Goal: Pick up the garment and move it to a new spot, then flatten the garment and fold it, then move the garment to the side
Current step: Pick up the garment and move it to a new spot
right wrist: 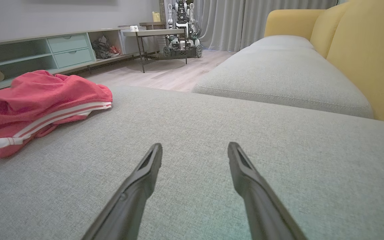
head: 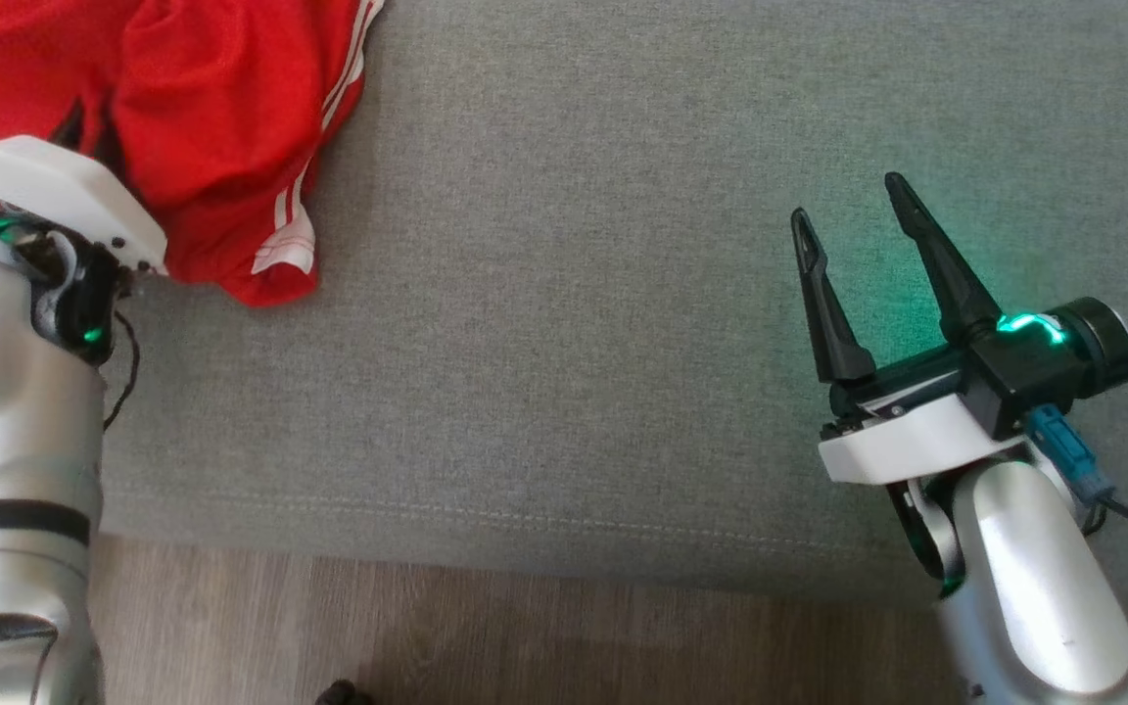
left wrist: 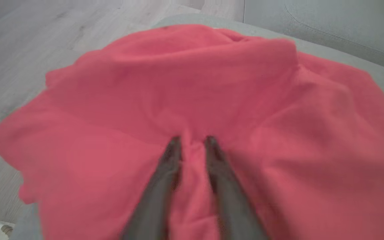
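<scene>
The garment [head: 221, 127] is red with white stripes and lies crumpled at the far left of the grey sofa seat [head: 574, 372]. My left arm's white wrist housing [head: 45, 186] sits over its near edge, fingers partly showing past it. In the left wrist view, which is blurred, my left gripper [left wrist: 193, 140] has its fingers pressed into the garment [left wrist: 192, 83] with a raised ridge of cloth pinched between the narrowed tips. My right gripper [head: 846, 200] hovers open and empty over bare cushion at the right, well away from the garment [right wrist: 38, 100]; its spread tips [right wrist: 195, 146] point across the seat.
The seat's front edge runs along the bottom of the head view, with wooden floor [head: 427, 627] below it. A second grey cushion [right wrist: 278, 73] and yellow backrest [right wrist: 362, 50] lie beyond. Across the room stand a low cabinet [right wrist: 45, 50], a table [right wrist: 155, 33] and another robot [right wrist: 182, 26].
</scene>
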### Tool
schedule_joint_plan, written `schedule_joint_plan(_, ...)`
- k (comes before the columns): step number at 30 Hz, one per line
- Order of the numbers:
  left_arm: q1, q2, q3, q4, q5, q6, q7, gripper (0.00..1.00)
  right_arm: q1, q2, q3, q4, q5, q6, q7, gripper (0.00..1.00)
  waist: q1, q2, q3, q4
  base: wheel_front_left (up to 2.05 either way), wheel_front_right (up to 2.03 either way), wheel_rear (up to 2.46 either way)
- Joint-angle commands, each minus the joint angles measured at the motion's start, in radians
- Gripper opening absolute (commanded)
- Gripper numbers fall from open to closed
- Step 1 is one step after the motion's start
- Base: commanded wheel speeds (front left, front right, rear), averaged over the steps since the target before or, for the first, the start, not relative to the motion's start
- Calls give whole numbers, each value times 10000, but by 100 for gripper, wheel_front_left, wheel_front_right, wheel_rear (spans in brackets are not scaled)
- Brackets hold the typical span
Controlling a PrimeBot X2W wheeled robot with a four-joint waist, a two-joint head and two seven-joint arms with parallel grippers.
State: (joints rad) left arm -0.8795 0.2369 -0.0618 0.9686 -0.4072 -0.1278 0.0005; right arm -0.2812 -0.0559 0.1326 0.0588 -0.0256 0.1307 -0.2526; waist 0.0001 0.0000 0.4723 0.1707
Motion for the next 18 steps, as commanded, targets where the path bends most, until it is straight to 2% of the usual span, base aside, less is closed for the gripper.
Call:
schedule_joint_plan(1,-327,635,173,-116,-51,-17,-257,0,-220,57,214,-369,29,0,-92,100,-1,0,-8,-5,0,0,0)
schedule_joint_plan(9,-601,770,129,110,-64,34,-2082,0,-100,57,219,-169,128,0,-92,100,-1,0,-635,137,0,0,0)
schedule_joint_plan(14,-562,807,162,-353,64,138,-2522,0,0,57,364,-9,329,0,-92,100,-1,0,-1244,181,0,0,0)
schedule_joint_plan(18,-436,825,412,-1314,64,244,-2609,0,89,57,439,88,524,0,-92,100,-1,0,-1704,168,0,0,0)
